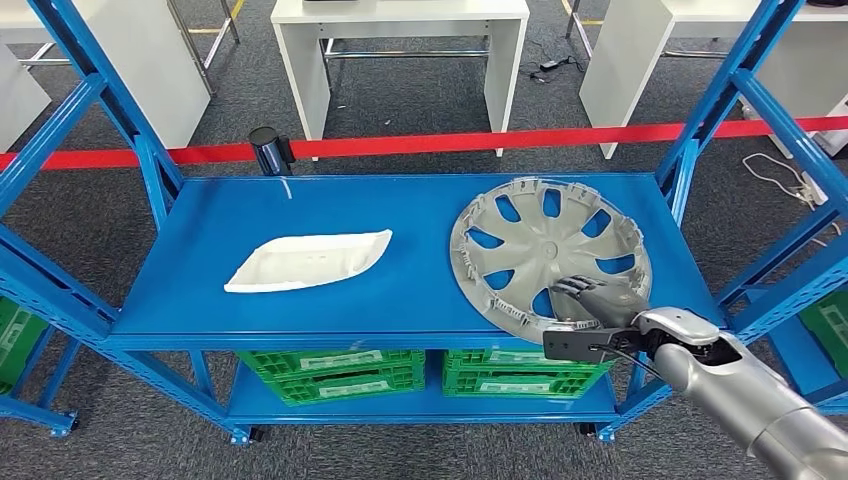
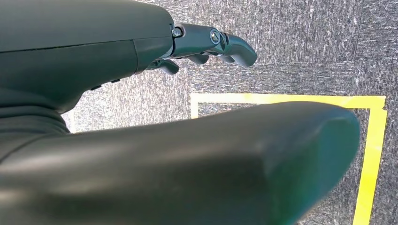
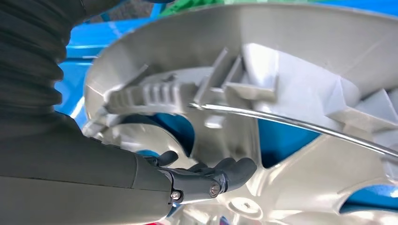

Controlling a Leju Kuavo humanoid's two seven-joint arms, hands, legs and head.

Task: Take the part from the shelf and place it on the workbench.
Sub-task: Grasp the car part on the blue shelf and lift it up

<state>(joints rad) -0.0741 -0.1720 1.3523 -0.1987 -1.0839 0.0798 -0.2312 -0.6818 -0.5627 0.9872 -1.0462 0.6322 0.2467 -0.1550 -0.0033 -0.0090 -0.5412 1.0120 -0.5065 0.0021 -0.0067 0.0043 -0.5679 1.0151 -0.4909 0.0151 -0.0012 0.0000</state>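
My head camera sits high and looks forward and down on the blue shelf (image 1: 330,210), far enough back to take in its whole top deck, the green crates (image 1: 330,372) under it and the white tables (image 1: 400,40) at twelve o'clock. My right wrist camera rides close behind the right robot hand (image 3: 206,178), almost against the grey wheel cover (image 3: 291,84); the head view shares that cover (image 1: 550,245) at four o'clock. My left wrist camera looks past the left robot hand (image 2: 206,44) straight down at grey carpet (image 2: 305,47) and yellow floor tape (image 2: 371,154).
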